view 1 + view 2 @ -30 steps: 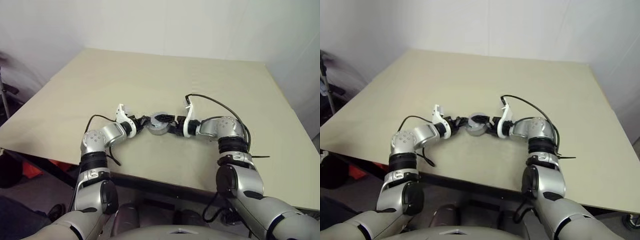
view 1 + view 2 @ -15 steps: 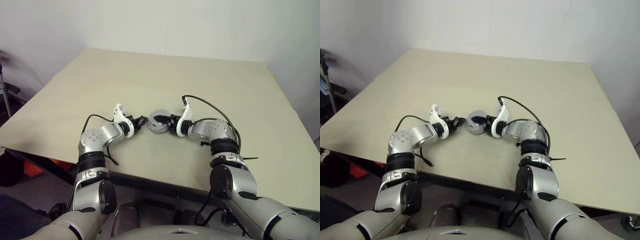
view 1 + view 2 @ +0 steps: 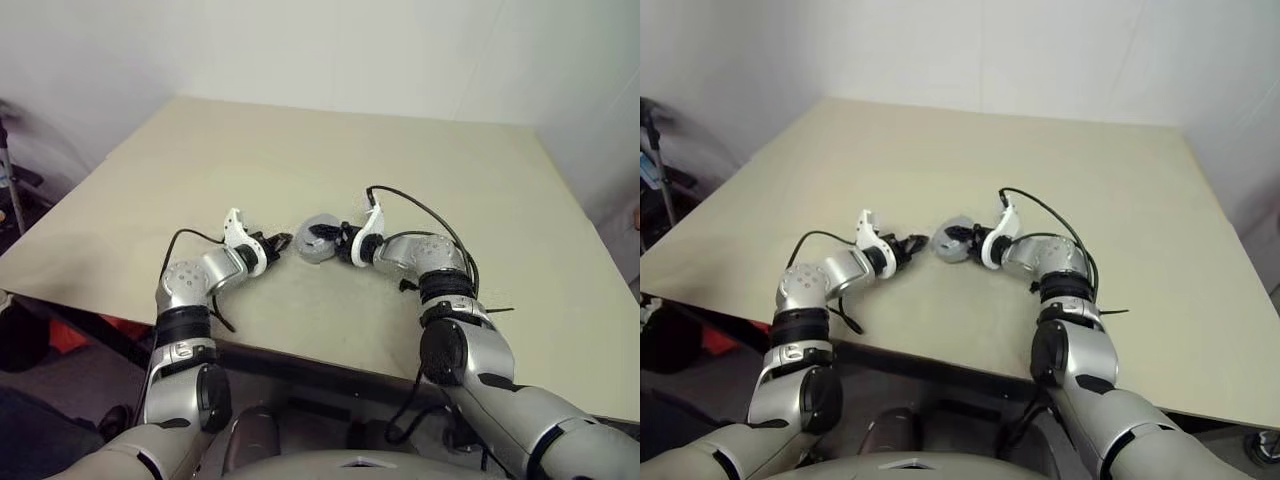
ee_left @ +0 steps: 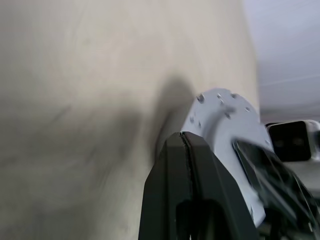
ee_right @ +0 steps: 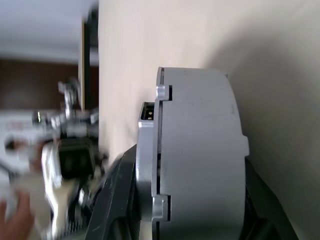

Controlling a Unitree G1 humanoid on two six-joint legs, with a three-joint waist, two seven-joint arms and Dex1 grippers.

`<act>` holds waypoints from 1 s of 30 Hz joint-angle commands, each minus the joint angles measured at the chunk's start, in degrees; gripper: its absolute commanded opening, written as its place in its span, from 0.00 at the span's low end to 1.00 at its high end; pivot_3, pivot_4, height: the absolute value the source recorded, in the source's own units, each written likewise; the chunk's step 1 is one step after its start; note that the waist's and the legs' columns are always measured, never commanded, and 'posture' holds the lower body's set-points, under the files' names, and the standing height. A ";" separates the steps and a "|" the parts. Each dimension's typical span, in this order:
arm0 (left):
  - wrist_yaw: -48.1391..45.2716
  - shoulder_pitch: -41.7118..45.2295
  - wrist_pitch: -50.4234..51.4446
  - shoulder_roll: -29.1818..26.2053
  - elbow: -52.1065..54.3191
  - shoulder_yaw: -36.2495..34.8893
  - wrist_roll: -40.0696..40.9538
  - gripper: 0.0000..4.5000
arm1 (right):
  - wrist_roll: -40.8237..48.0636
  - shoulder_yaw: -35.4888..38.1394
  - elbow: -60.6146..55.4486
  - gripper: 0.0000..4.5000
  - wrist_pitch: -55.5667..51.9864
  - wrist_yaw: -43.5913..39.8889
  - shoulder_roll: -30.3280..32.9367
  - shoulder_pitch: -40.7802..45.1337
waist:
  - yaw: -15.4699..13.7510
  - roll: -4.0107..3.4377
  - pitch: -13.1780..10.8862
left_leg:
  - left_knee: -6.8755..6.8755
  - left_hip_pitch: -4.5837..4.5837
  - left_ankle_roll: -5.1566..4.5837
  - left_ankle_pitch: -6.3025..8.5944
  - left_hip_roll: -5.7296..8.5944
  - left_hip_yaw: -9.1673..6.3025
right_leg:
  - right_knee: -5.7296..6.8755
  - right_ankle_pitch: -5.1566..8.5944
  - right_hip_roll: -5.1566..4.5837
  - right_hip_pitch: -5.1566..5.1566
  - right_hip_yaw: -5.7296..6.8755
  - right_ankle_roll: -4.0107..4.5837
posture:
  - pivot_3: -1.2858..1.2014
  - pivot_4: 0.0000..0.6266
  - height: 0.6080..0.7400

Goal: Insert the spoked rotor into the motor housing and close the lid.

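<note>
The motor housing (image 3: pixel 312 252) is a grey round drum on the tan table (image 3: pixel 420 150), in its near half. My right gripper (image 3: pixel 323 237) is shut on the housing, with one black finger (image 5: pixel 116 205) on each side of the drum (image 5: pixel 200 150). The lid (image 5: pixel 148 165) lies flat against one face of the housing with a thin seam between them. The spoked rotor is hidden. My left gripper (image 3: pixel 283 241) is shut and empty, a little to the left of the housing and apart from it. Its closed fingers (image 4: pixel 186 150) point at the drum (image 4: pixel 225 125).
The table's near edge (image 3: pixel 330 365) runs just below both forearms. A black cable (image 3: pixel 420 205) loops off my right wrist, and another (image 3: pixel 190 238) off the left. The far half of the table is bare. A stand (image 3: pixel 12 195) is off the left edge.
My right gripper has closed its fingers onto the housing and moved it slightly farther up the table. The left gripper, earlier against the housing's left side, now stands apart from it.
</note>
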State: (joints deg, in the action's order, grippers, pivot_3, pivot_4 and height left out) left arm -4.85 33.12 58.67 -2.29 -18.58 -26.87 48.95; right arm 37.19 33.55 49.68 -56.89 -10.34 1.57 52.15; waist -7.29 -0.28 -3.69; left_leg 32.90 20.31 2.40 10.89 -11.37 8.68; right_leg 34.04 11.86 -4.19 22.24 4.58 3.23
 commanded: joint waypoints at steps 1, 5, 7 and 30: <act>-4.54 -0.38 -2.75 -0.90 7.35 -1.92 4.24 0.00 | 6.62 7.18 1.06 0.46 7.16 3.14 0.06 6.39 | 0.13 0.00 -0.01 | 0.04 0.21 0.00 0.00 0.00 0.00 | 0.05 -0.12 0.00 0.19 0.00 0.20 | 0.52 0.00 1.00; -5.67 -2.33 -3.68 -1.32 11.05 -3.41 7.04 0.00 | 9.81 10.47 3.32 0.46 10.42 5.04 -1.13 10.42 | 0.32 0.01 -0.01 | 0.35 1.21 -0.06 0.02 0.02 0.08 | 0.79 -0.24 0.01 1.44 -0.02 0.04 | 0.52 0.00 1.00; -3.59 -2.83 -4.15 -0.95 11.67 -5.42 9.04 0.00 | 11.85 11.35 3.12 0.46 9.94 5.52 -2.01 12.48 | 0.60 0.01 -0.01 | 0.34 1.42 -0.07 0.01 -0.02 0.08 | 0.92 -0.21 0.07 1.74 0.00 0.09 | 0.52 0.00 1.00; 14.95 -5.35 -1.27 -3.26 19.04 -3.76 32.08 0.27 | 19.63 5.96 -8.53 0.46 -1.11 13.16 -6.24 11.57 | 1.38 0.04 -0.02 | 0.90 1.71 0.03 -0.03 -0.13 0.02 | 1.03 -0.27 0.14 1.78 -0.03 -0.04 | 0.52 0.00 1.00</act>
State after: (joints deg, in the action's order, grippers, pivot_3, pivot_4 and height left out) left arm 10.31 27.46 58.41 -4.95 -1.14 -31.40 79.71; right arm 55.17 39.72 42.50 -58.75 4.72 -5.00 61.04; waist -5.91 -0.24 -3.71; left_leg 33.83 22.02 2.43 10.86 -11.50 8.69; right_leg 35.07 11.59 -4.05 24.01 4.55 3.18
